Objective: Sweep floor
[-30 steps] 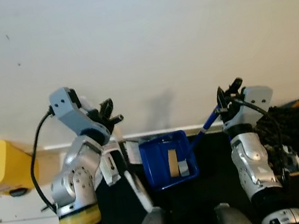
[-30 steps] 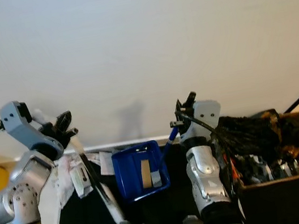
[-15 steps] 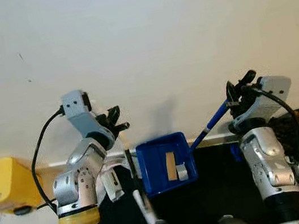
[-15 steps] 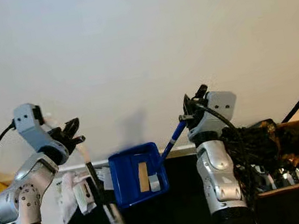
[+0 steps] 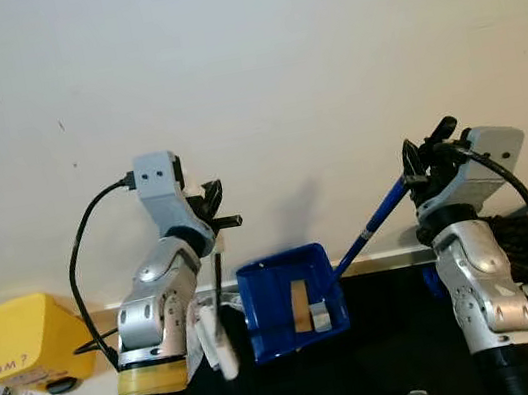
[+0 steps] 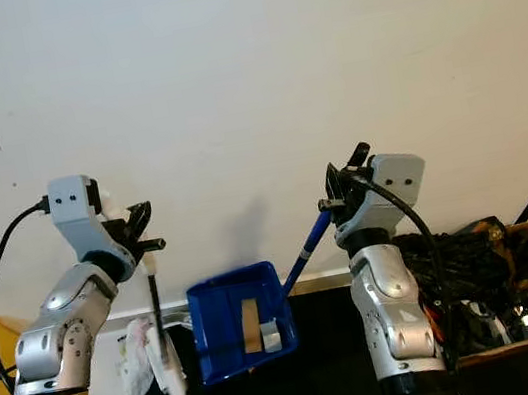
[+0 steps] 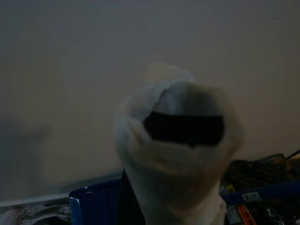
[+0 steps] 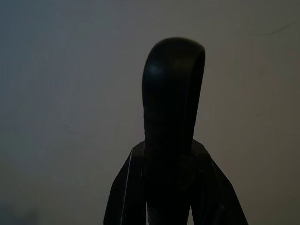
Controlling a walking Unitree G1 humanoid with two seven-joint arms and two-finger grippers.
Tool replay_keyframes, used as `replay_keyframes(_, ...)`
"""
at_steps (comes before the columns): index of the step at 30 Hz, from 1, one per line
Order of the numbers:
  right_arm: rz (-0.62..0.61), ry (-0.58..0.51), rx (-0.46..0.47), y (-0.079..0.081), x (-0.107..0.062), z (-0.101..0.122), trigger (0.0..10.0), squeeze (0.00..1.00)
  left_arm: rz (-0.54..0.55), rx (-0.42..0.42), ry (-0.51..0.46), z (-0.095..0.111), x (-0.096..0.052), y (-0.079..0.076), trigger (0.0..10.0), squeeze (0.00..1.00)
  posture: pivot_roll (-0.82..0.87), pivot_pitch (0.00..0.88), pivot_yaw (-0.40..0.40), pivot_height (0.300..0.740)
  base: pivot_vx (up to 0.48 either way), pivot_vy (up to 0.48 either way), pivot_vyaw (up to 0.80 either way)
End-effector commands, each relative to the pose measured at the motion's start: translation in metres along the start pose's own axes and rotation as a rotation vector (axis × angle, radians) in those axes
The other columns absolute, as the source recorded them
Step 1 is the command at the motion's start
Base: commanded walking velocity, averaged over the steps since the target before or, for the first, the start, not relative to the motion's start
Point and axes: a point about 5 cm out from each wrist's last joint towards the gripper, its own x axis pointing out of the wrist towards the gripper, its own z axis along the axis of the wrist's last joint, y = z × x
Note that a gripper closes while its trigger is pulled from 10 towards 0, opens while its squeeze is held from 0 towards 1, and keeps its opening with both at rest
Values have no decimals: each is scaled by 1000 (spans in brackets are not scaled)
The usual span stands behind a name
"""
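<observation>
Both jaws clamped: left gripper on brush, right gripper on dustpan.

two silver-grey jointed arms with black two-fingered grippers.
left arm: yellow band at its base, black cable looping to a grey wrist box; right arm: black cable over a grey wrist box.
</observation>
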Motion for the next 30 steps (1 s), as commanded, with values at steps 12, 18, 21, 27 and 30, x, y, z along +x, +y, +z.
replay_keyframes(12,45,43,24,24,4,-7,10000,0,76,-184,-123,16,6,10,10000,0,37,0,4,740,0,0,0)
replay_keyframes(18,56,39,20,22,13,-5,10000,0,76,-148,-149,12,6,4,10000,0,41,0,-11,740,0,0,0)
replay_keyframes(21,51,34,19,20,14,-4,10000,0,67,-120,-146,10,6,2,10000,0,41,0,-11,740,0,0,0)
replay_keyframes(27,28,7,28,15,17,4,10000,0,26,-76,-138,14,10,-12,10000,0,46,0,35,740,0,0,0)
replay_keyframes(30,-7,-26,47,16,20,8,10000,0,-4,-60,-121,16,19,-16,10000,0,46,0,71,740,0,0,0)
